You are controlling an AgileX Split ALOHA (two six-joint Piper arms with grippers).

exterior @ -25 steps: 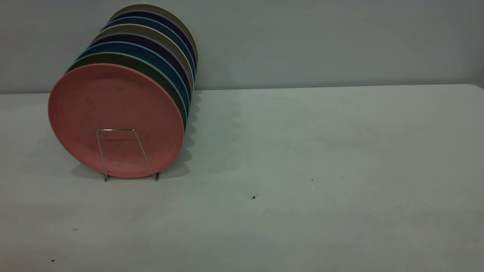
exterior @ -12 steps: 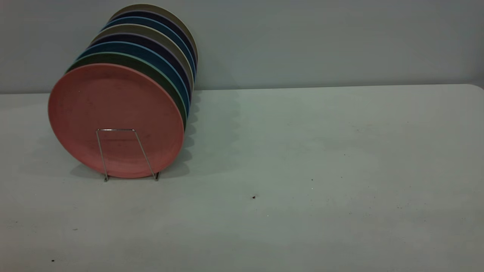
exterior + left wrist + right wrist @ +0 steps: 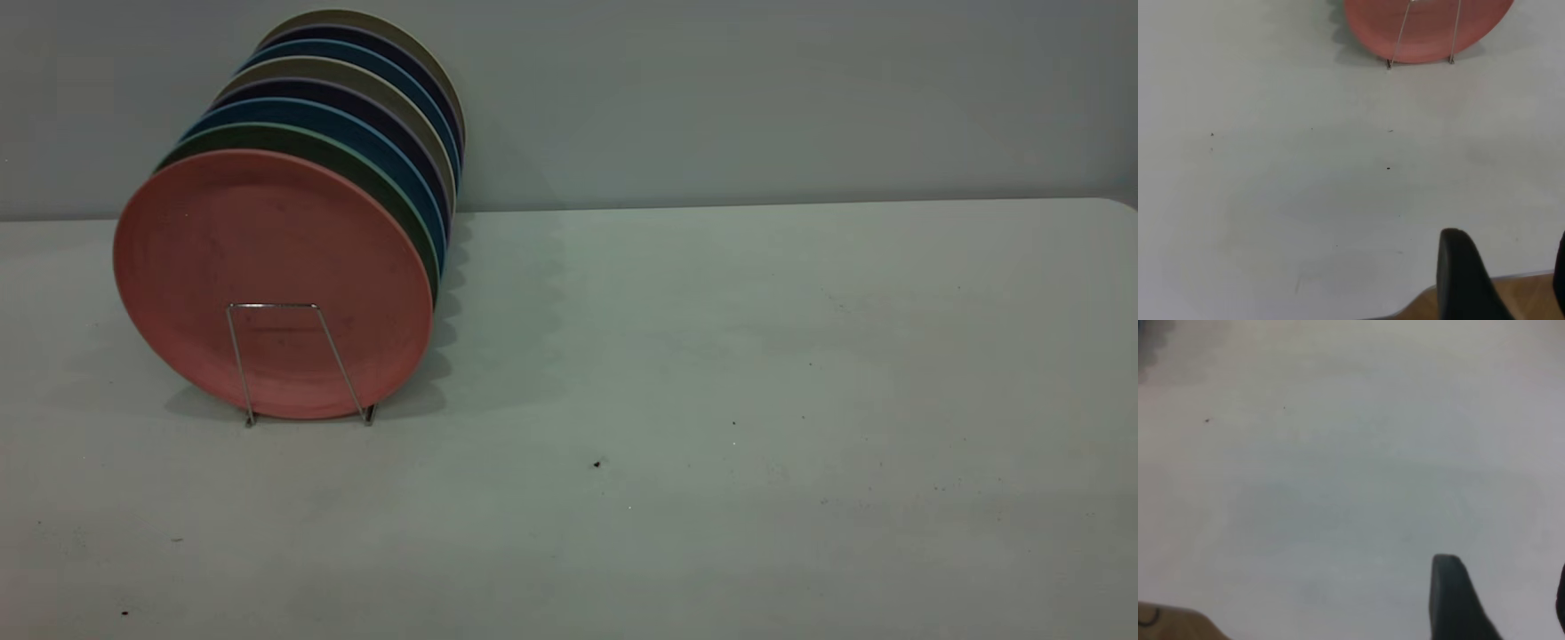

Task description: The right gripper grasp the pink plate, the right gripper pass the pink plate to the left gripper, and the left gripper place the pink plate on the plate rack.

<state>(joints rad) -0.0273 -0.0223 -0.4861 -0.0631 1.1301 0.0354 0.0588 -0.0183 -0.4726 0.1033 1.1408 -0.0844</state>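
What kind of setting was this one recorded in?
Likely a lab tabletop staged for dish handling: a bare white table against a plain grey wall, holding only a silver wire plate rack filled with upright coloured plates, a salmon-pink plate frontmost.

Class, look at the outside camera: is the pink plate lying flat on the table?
No. The pink plate stands on edge at the front of the plate rack, leaning behind a wire loop.

No text, label, brand, number or sign can be read anywhere.
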